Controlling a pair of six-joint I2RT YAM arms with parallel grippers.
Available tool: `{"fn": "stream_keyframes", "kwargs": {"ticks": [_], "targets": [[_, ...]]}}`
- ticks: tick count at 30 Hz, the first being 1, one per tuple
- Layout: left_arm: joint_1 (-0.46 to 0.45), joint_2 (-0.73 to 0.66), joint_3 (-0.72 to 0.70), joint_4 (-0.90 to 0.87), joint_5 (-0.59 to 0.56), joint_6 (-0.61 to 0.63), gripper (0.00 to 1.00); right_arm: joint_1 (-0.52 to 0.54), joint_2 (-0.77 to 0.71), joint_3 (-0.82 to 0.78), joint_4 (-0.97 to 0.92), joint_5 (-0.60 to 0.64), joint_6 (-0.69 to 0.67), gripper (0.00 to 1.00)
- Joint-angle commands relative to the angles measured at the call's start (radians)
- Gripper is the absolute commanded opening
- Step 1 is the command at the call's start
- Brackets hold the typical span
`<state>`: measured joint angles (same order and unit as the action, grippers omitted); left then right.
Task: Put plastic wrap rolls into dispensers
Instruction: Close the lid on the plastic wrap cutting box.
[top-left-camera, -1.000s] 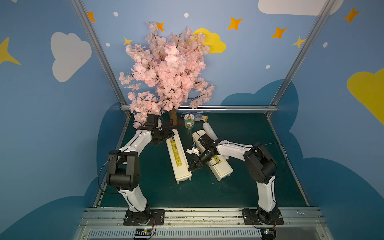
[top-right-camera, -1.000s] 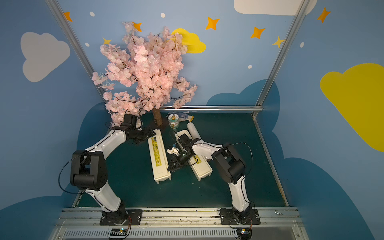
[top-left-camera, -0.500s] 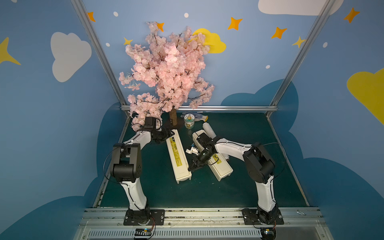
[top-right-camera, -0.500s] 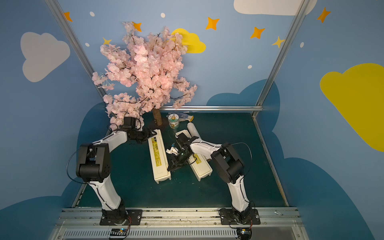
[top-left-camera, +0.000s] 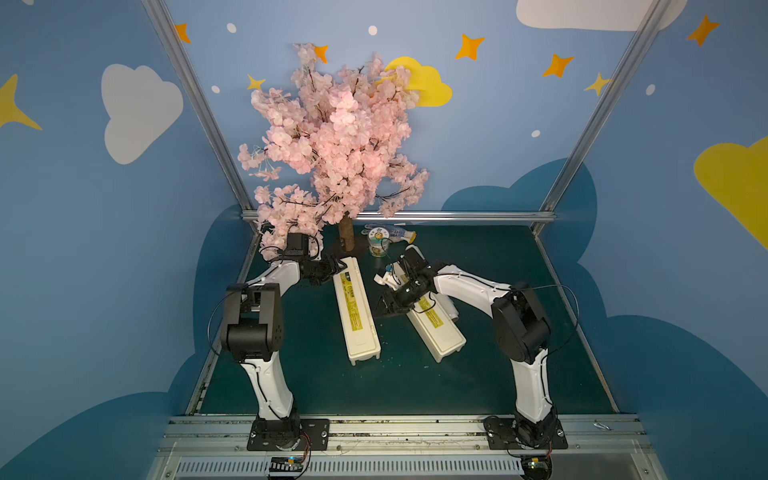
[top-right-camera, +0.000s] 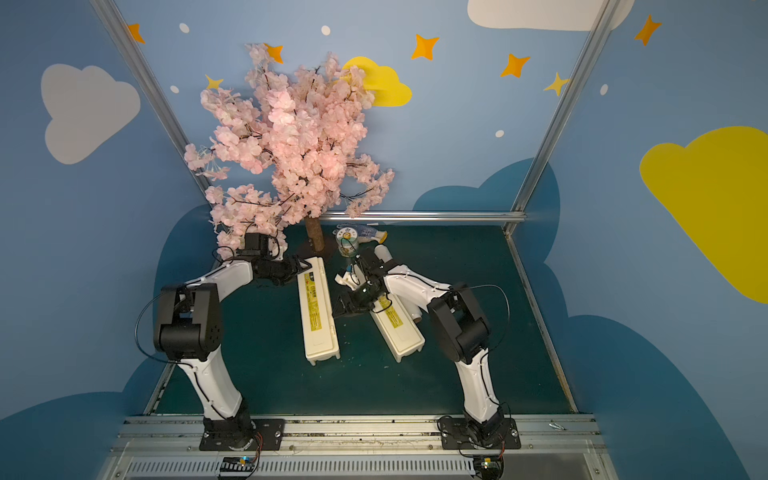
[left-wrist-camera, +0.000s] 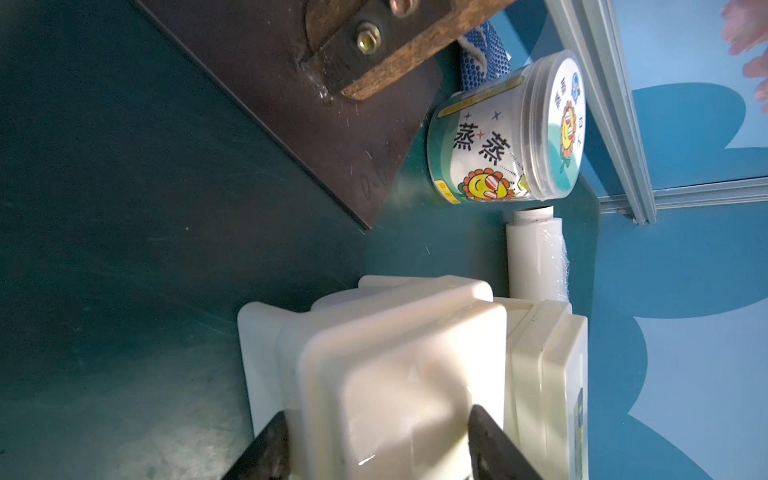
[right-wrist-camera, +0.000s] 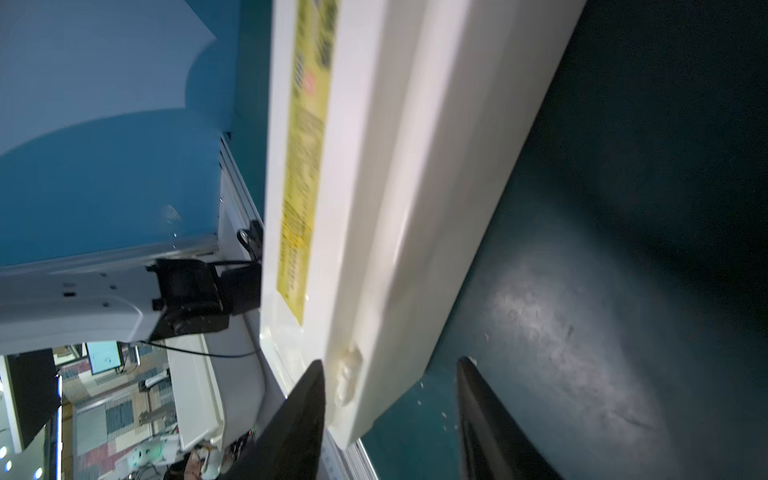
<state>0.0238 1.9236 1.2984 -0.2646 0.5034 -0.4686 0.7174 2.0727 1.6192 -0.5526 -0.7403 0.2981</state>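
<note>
My left gripper (left-wrist-camera: 378, 409) straddles the far end of the left dispenser (top-left-camera: 356, 309), 1 finger on each side; I cannot tell whether they press it. My right gripper (right-wrist-camera: 390, 359) is spread, its fingers either side of that same dispenser's right edge, with bare table (top-left-camera: 498, 374) showing beside 1 finger. My right arm reaches over the right dispenser (top-left-camera: 434, 322). Both lids are down. 1 plastic wrap roll (left-wrist-camera: 534, 257) lies just right of the right dispenser, its far end near the round jar (top-left-camera: 378, 245).

Overhead stereo pair; close wrist views
</note>
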Motion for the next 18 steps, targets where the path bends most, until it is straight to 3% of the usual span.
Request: {"fn": "stream_keyframes", "kwargs": {"ticks": [1, 8, 18], "targets": [[-0.018, 0.066, -0.022, -0.148, -0.047, 0.068, 0.65, -0.019, 0.064, 0.089, 0.136, 0.004, 0.062, 0.53], [-0.030, 0.089, 0.021, -0.228, -0.019, 0.142, 0.65, -0.022, 0.313, 0.413, 0.099, 0.045, 0.117, 0.55], [-0.073, 0.119, 0.083, -0.348, -0.004, 0.273, 0.66, -0.029, 0.459, 0.539, 0.210, 0.023, 0.212, 0.54]]}}
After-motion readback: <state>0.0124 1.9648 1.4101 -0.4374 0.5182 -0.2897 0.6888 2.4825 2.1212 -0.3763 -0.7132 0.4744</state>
